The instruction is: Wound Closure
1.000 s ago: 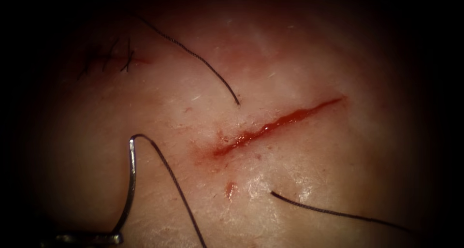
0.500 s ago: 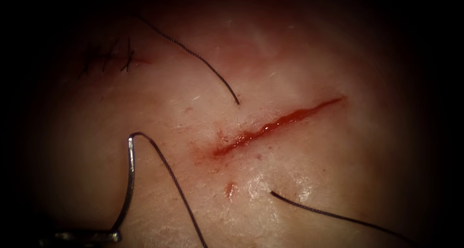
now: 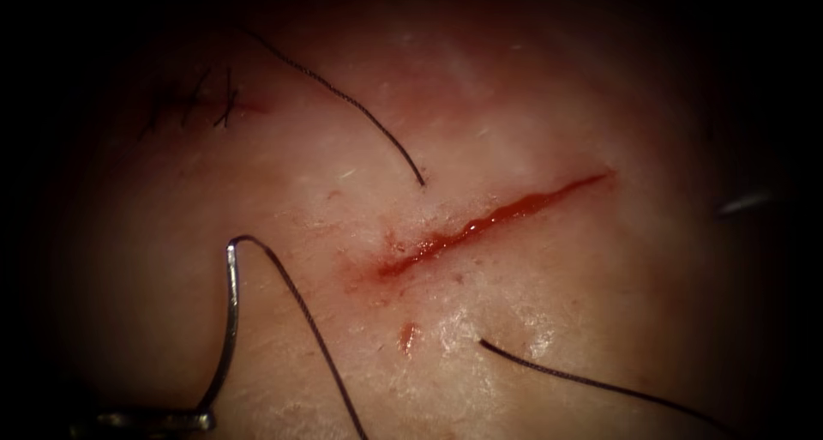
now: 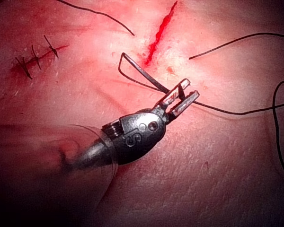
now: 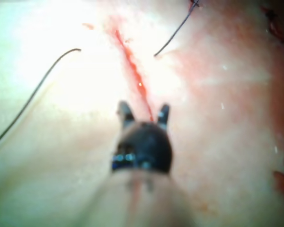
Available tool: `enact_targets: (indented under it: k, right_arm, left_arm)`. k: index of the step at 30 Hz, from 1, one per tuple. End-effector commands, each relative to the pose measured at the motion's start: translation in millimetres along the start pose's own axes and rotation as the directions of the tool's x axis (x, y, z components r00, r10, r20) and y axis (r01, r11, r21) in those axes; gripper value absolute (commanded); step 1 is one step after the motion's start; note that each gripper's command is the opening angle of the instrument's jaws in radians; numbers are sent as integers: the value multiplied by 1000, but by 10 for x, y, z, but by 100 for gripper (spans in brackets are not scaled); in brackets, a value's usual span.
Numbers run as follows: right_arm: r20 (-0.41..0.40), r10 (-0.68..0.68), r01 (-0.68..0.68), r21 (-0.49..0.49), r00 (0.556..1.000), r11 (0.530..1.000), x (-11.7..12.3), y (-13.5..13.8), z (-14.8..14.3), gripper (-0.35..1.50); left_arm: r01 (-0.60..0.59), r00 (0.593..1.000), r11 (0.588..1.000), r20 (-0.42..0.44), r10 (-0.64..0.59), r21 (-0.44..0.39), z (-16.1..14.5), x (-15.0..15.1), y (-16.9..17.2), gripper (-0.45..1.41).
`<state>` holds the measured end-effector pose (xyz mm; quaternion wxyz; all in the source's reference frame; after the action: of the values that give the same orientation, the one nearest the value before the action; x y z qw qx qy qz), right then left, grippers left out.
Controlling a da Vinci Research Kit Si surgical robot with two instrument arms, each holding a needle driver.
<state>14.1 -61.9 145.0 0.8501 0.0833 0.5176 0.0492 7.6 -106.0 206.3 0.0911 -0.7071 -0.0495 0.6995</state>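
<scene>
Pale tissue (image 3: 549, 320) bears the open cut (image 3: 489, 224); left of it, the left tool (image 4: 182, 98) grips the needle (image 3: 230, 320) near its tip, outside tissue, while the right tool (image 5: 143, 115) gapes empty.

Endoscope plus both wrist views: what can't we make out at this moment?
- Left tool: endoscope edge cuts off all but its jaws; whether they clamp the needle is unclear.
- Needle's point: hidden at those jaws in the left wrist view.
- Right tool: a dim sliver at the endoscope's dark margin.
- Thread: runs off the endoscope's edge.
</scene>
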Motion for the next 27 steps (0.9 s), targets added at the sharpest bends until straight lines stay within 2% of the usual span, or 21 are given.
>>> enact_targets:
  k: [1,12,23,27]
  right_arm:
    - [-16,-5,5,1,1000,1000,-3,-19,26,121]
    - [-53,-39,40,16,998,999,-8,-57,91,120]
    - [-71,-78,83,79,994,993,-8,-103,132,115]
    - [-68,-92,98,93,993,991,-16,-110,139,115]
  left_arm:
    - [5,1000,1000,-2,-5,-1,7,-7,10,-45]
    - [5,1000,1000,-4,-5,2,9,-7,9,-45]
    - [8,1000,1000,-13,-8,6,11,-10,0,-45]
    - [12,1000,999,-14,-11,42,12,-13,-11,-45]
